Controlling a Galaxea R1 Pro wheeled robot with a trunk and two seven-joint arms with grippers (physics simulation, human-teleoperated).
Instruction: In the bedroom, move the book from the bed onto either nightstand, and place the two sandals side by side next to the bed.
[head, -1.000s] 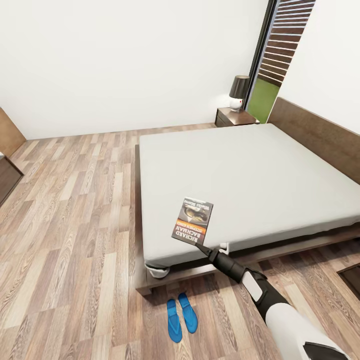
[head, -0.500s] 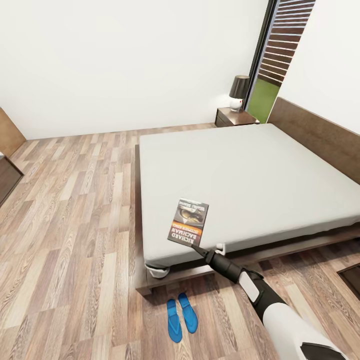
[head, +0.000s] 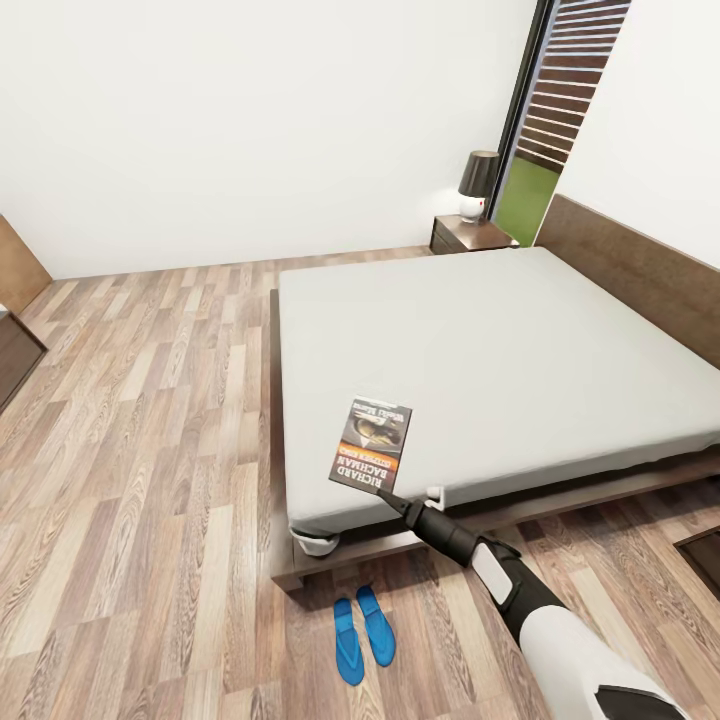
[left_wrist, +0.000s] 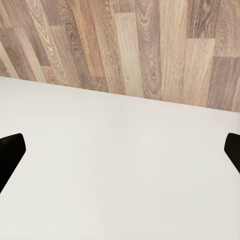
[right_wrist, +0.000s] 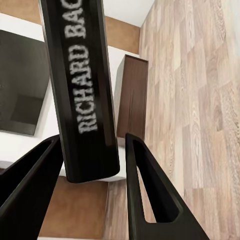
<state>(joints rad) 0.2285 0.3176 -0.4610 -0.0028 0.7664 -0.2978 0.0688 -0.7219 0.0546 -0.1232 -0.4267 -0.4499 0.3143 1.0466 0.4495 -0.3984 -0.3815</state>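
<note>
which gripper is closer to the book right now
Right. The right gripper is shut on the book, holding it over the bed's corner. The left gripper hangs open above a white surface.

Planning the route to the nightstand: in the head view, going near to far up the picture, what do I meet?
Sandals → right gripper → book → bare mattress of the bed → nightstand → lamp.

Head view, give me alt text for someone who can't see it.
The right gripper holds a book over the bed's near corner. Two blue sandals lie side by side on the wood floor beside the bed.
</note>
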